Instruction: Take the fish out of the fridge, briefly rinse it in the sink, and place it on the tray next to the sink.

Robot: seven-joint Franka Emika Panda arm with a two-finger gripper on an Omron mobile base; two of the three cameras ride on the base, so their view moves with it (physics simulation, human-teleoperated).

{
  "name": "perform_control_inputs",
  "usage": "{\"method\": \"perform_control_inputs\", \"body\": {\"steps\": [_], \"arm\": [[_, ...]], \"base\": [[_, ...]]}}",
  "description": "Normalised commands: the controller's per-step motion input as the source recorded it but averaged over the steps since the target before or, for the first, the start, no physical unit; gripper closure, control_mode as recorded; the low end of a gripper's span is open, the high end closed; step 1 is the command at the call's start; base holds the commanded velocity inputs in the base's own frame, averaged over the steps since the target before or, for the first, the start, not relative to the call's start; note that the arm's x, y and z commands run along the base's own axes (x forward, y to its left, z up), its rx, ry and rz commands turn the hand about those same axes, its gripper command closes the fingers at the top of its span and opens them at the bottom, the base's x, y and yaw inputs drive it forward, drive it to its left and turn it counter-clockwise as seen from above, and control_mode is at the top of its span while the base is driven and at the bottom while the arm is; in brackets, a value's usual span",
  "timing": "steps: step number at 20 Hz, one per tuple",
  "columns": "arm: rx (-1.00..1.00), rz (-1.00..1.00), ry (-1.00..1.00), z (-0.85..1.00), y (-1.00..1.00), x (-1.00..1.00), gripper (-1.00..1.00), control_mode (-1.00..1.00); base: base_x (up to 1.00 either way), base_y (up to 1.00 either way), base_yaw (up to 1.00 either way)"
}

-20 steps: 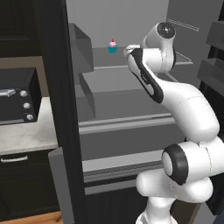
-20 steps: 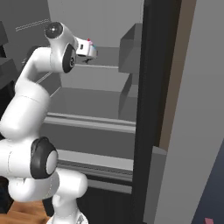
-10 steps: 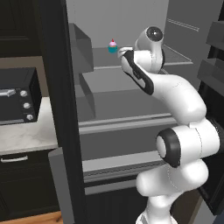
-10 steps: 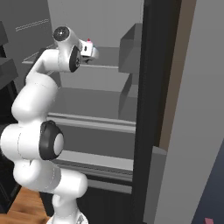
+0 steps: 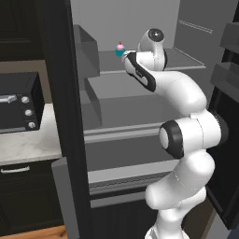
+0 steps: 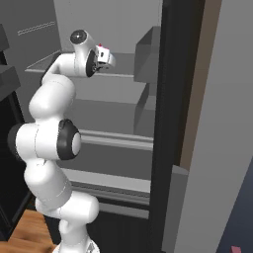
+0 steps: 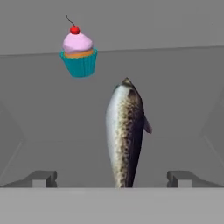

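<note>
Deep on an upper fridge (image 5: pixel 140 100) shelf, my gripper (image 7: pixel 112 177) hangs with its fingers spread wide and nothing between them but air. Straight ahead in my hand view lies the fish (image 7: pixel 126 135), a slim speckled grey body lying lengthwise on the grey shelf, one pointed end toward the back wall and the other reaching down between my two fingertips (image 7: pixel 43 176); I cannot tell whether that near end lies under them or just short of them, and neither tip touches it. Beyond the fish and off to one side stands a cupcake (image 7: pixel 78 54), teal cup, pink top, red cherry, apart from the fish. From the left base view my arm reaches up into the open fridge with the hand close beside the cupcake (image 5: pixel 120 49). Outside the fridge, a black toaster oven (image 5: pixel 17 105) sits on a pale counter (image 5: pixel 28 144).
</note>
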Motion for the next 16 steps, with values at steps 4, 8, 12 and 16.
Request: {"method": "perform_control_inputs", "body": {"steps": [4, 8, 12, 16], "arm": [[0.00, 0.00, 0.05, -0.22, 0.00, 0.35, -1.00, -1.00], [-0.02, 0.00, 0.02, -0.34, 0.00, 0.19, -1.00, -1.00], [-0.01, 0.00, 0.00, -0.24, 0.00, 0.11, 1.00, -1.00], [0.00, 0.00, 0.00, 0.00, 0.00, 0.00, 1.00, -1.00]], "base": [[0.00, 0.00, 0.00], [0.00, 0.00, 0.00], [0.00, 0.00, 0.00], [0.00, 0.00, 0.00]]}}
